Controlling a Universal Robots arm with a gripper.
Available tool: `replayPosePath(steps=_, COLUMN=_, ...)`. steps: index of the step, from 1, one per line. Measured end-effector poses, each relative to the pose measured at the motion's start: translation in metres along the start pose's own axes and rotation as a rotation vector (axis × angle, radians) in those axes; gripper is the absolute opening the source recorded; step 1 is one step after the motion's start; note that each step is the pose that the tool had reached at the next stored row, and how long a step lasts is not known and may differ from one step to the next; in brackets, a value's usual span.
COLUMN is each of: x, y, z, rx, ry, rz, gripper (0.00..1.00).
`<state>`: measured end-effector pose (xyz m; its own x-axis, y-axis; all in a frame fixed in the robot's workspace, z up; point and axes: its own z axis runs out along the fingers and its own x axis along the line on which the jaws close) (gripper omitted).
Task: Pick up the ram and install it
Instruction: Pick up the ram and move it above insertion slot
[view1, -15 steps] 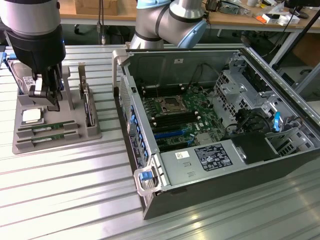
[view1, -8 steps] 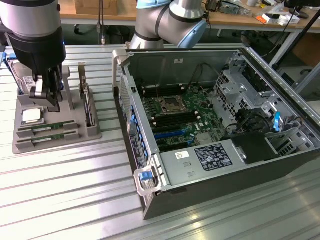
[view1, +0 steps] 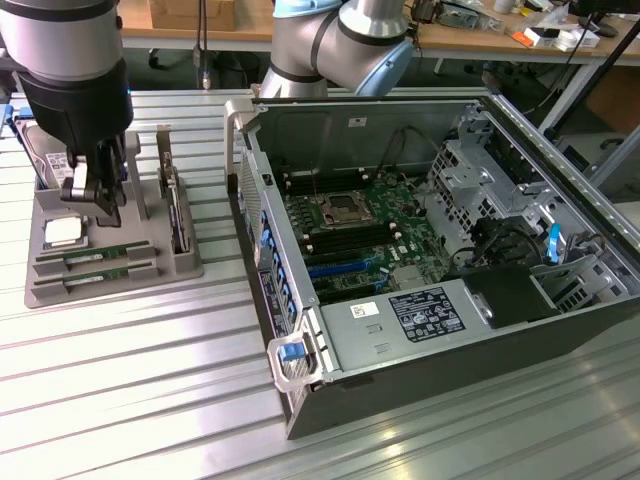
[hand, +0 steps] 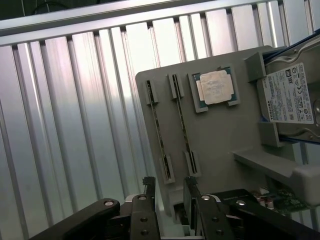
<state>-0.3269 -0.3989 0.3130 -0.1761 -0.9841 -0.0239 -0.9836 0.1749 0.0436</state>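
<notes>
Exterior view: at the exterior view's left, the gripper (view1: 92, 202) hangs over the tray (view1: 40, 290), where two ram sticks (view1: 95, 256) lie slotted.

Wrist view: the gripper (hand: 169, 194) is partly open and empty, just above the ram sticks (hand: 159, 132), which lie beside the CPU (hand: 215, 87).

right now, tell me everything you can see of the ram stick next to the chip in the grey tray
The ram stick is a long, thin green board standing on edge, held at both ends by clips of the grey tray. It sits beside a second stick, apart from the silver chip. Nothing grips it; the open gripper hovers near one end.
</notes>
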Motion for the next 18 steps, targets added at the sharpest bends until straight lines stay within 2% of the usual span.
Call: replayPosePath(steps=18, x=0.0002, y=-0.0004, z=0.0094, rx=0.0, ry=0.0, rz=0.0, gripper=0.36)
